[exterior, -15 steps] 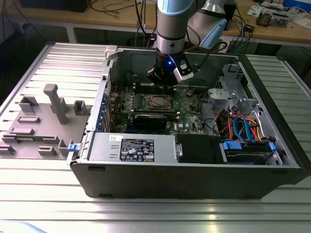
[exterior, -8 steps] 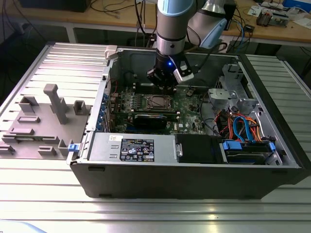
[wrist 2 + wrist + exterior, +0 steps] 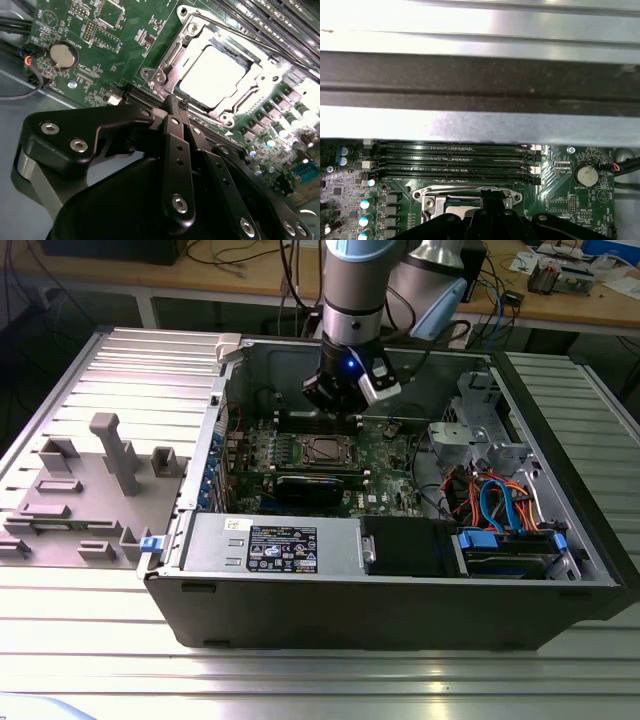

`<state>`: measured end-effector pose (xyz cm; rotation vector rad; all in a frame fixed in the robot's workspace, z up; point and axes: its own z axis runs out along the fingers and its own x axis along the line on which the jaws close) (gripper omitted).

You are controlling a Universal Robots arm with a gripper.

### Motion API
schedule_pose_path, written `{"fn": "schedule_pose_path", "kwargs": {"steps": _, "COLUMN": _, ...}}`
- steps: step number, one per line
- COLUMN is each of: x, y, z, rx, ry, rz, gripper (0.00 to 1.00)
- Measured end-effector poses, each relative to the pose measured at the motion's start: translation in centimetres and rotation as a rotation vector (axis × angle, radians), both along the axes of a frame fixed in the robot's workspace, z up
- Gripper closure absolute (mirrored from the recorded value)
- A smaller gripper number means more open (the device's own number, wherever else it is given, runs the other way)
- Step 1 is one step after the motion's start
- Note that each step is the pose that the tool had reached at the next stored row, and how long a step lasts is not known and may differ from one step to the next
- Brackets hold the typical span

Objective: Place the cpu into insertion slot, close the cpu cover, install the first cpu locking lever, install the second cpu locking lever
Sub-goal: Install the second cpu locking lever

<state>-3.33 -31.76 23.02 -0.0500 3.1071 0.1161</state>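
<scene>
The cpu lies flat in the insertion slot, and its pale face shows through the window of the cpu cover. The silvery cover lies down over it. A thin lever rod runs along one side of the socket. My gripper hangs just above the socket's edge, its black fingers pressed together with nothing visible between them. In the exterior view the gripper sits over the motherboard just behind the socket. The first wrist view has the fingertips in front of the socket rim.
The open computer case lies on a ribbed metal table. A black graphics card sits in front of the socket, and memory slots sit behind it. A labelled power supply, a cabled drive bay and a coin battery are nearby. A grey fixture stands at the exterior view's left.
</scene>
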Motion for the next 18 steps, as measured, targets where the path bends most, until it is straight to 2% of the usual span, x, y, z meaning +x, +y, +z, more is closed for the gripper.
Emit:
{"fn": "schedule_pose_path", "kwargs": {"steps": 2, "x": 0.00, "y": 0.00, "z": 0.70, "rx": -0.0010, "ry": 0.0000, "rz": 0.000, "gripper": 0.89}}
{"fn": "schedule_pose_path", "kwargs": {"steps": 4, "x": 0.00, "y": 0.01, "z": 1.01, "rx": -0.0060, "ry": 0.0004, "rz": 0.000, "gripper": 0.89}}
{"fn": "schedule_pose_path", "kwargs": {"steps": 5, "x": 0.00, "y": 0.01, "z": 1.02, "rx": -0.0161, "ry": 0.0005, "rz": 0.000, "gripper": 0.89}}
{"fn": "schedule_pose_path", "kwargs": {"steps": 6, "x": 0.00, "y": 0.00, "z": 1.03, "rx": -0.0504, "ry": 0.0005, "rz": 0.000, "gripper": 0.89}}
{"fn": "schedule_pose_path", "kwargs": {"steps": 7, "x": 0.00, "y": 0.00, "z": 1.03, "rx": -0.0673, "ry": 0.0006, "rz": 0.000, "gripper": 0.89}}
{"fn": "schedule_pose_path", "kwargs": {"steps": 8, "x": 0.00, "y": 0.00, "z": 1.02, "rx": -0.0838, "ry": 0.0005, "rz": 0.000, "gripper": 0.89}}
{"fn": "schedule_pose_path", "kwargs": {"steps": 9, "x": 0.00, "y": 0.00, "z": 1.02, "rx": -0.0900, "ry": 0.0004, "rz": 0.000, "gripper": 0.89}}
{"fn": "schedule_pose_path", "kwargs": {"steps": 14, "x": 0.00, "y": -0.04, "z": 1.03, "rx": -0.0906, "ry": 0.0007, "rz": 0.000, "gripper": 0.89}}
{"fn": "schedule_pose_path", "kwargs": {"steps": 18, "x": 0.00, "y": -0.42, "z": 1.02, "rx": -0.0894, "ry": 0.0005, "rz": 0.000, "gripper": 0.89}}
